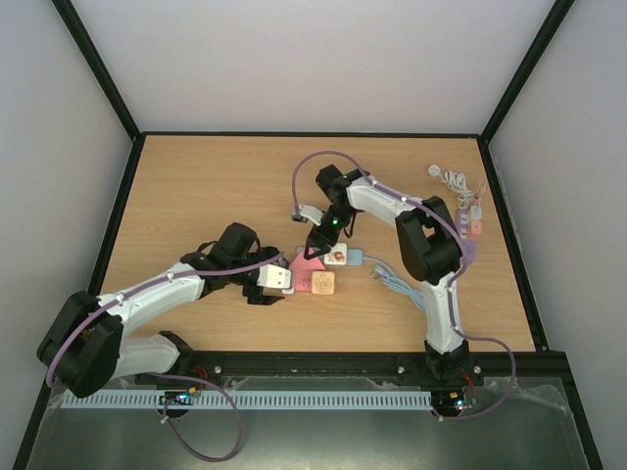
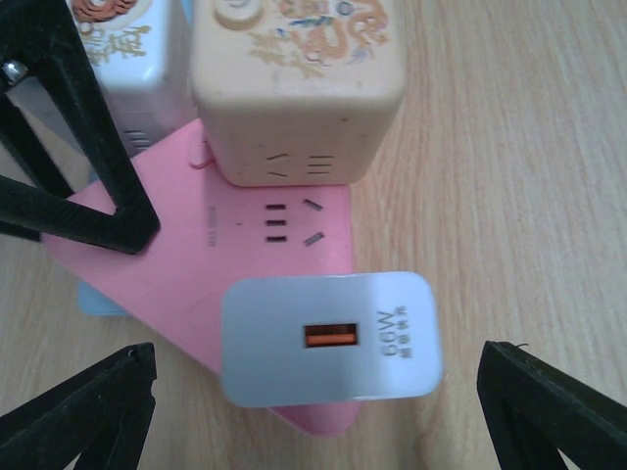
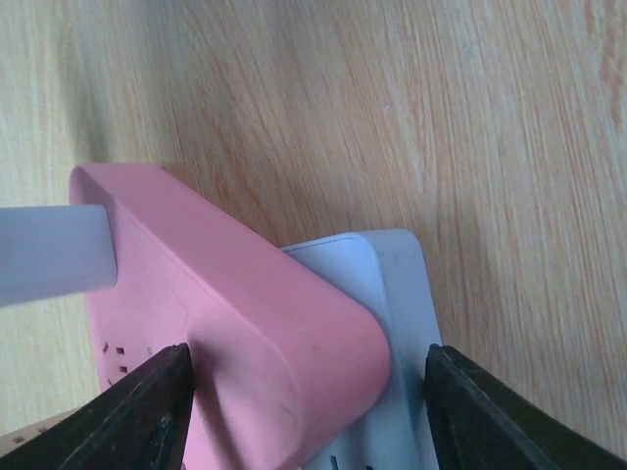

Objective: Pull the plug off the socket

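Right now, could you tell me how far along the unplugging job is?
Done: only the approach. In hand: the left end effector straddles the white 66W charger, jaws open and clear of it; the right end effector brackets one end of the pink power strip, apparently bracing it. Left: grip the charger and pull; it is seated in the strip.

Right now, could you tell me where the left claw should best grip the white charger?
Likely the white charger by its two short flat sides, from the USB-face end: it stands out of the pink strip, and the open left claw flanks them.
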`<state>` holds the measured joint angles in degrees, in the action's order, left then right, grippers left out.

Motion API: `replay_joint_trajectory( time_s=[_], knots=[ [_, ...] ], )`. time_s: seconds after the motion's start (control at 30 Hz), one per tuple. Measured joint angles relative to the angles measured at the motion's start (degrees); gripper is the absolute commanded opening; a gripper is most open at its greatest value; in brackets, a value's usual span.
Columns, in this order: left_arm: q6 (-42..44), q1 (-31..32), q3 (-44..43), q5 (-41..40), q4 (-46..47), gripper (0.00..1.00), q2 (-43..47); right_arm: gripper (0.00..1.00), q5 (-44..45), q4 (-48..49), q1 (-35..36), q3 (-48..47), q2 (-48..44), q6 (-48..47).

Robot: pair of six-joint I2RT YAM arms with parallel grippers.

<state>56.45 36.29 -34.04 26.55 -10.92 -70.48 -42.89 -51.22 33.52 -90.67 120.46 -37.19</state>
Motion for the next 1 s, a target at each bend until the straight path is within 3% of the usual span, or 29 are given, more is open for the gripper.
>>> replay_joint_trajectory(
  time_s=[0.3, 0.77, 1.0],
  knots=[
    [-2.3, 2.7, 3.3, -1.0, 1.6, 0.85, 0.0, 0.71, 7.5, 4.6, 4.6, 4.1, -4.0, 2.3],
    [-5.3, 4.4, 3.5, -3.0, 5.7, 0.54, 0.0, 0.71, 9.6, 6.4, 5.5, 5.6, -5.1, 2.8],
    [-5.7, 5.4, 2.7, -4.5, 4.9, 0.46, 0.0, 0.71, 10.5, 7.3, 5.7, 6.4, -5.6, 3.3]
  ],
)
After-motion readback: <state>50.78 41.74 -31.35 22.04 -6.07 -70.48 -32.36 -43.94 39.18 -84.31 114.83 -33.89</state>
